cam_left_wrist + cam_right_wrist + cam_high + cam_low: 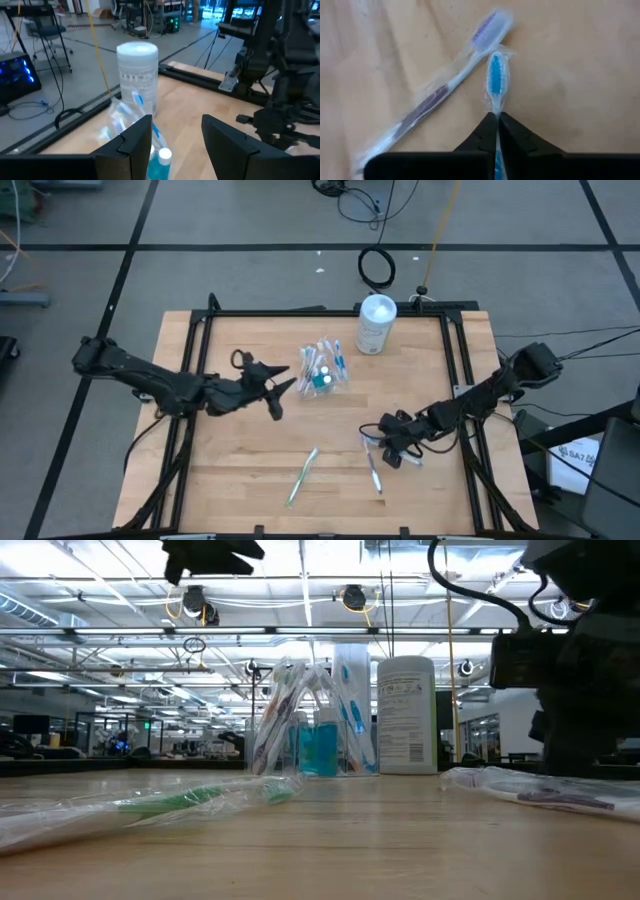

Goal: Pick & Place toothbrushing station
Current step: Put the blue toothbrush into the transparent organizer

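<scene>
Looking down on the wooden surface (250,470), I see my right pincer (392,452) low over the right half of the boards, toward the near edge, with its fingers (490,131) pressed together on the neck of a blue toothbrush (495,77) in a clear wrapper. The blue bristle head sticks out past the fingertips and lies on the wood. Just beside it lies a purple toothbrush (440,92), also wrapped, set at an angle so that its head comes close to the blue head while its handle runs away from it. A third one, the green toothbrush (302,475), rests by itself near the middle of the near edge, well apart from the right pincer. My left pincer (275,393) hangs over the left half of the surface, a little left of the centre, with its fingers (135,142) standing apart and holding nothing. In front of it, about the centre of the surface, stands a clear holder (322,372) with several wrapped brushes leaning in it and two small bottles of blue liquid (320,750) inside. Behind this holder, close to the far edge, a white cylindrical container (375,324) with a printed label stands upright. From the low view I cannot tell if holder and container touch.
</scene>
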You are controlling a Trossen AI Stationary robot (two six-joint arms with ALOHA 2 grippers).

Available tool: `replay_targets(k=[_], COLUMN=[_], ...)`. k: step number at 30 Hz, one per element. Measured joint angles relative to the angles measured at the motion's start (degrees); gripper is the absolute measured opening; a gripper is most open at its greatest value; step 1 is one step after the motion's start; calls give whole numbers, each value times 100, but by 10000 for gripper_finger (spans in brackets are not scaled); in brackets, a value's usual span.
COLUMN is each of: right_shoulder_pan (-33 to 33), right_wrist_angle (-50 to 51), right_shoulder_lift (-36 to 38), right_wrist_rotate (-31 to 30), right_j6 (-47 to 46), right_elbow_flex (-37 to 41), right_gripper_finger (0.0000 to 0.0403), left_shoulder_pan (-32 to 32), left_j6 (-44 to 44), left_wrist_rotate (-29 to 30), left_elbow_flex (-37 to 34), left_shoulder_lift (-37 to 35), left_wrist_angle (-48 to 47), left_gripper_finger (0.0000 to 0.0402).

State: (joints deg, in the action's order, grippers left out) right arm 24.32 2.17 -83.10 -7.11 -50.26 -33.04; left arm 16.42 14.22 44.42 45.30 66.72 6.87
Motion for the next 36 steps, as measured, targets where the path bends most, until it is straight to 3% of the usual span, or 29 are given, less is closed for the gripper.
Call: replay_targets(k=[4, 8, 14, 19, 29, 36], right_shoulder_pan=[-221, -445, -752, -1001, -1510, -1913], right_wrist_angle=[59, 24, -116, -346, -3310, -4465], right_shoulder_lift=[279, 743, 1376, 1685, 1634, 1630], right_wrist_rotate=[-100, -357, -799, -1111, -1084, -1085], right_j6=[363, 794, 1457, 2098, 4546, 5431], right_elbow_flex=[20, 11, 0, 0, 0, -2], right_gripper_finger=[3, 0, 1, 1, 1, 1], left_shoulder_pan=[66, 204, 600, 787, 840, 835], left_j6=[94, 969, 1804, 2042, 1901, 1784], left_wrist_rotate=[-97, -343, 320, 356, -35, -455], left_elbow_flex=[0, 0, 0, 0, 0, -2], left_shoulder_lift=[-452, -731, -762, -759, -750, -748], left_wrist_angle=[-747, -1980, -3145, -3379, -3372, -3354], left_gripper_finger=[179, 179, 179, 179, 179, 179])
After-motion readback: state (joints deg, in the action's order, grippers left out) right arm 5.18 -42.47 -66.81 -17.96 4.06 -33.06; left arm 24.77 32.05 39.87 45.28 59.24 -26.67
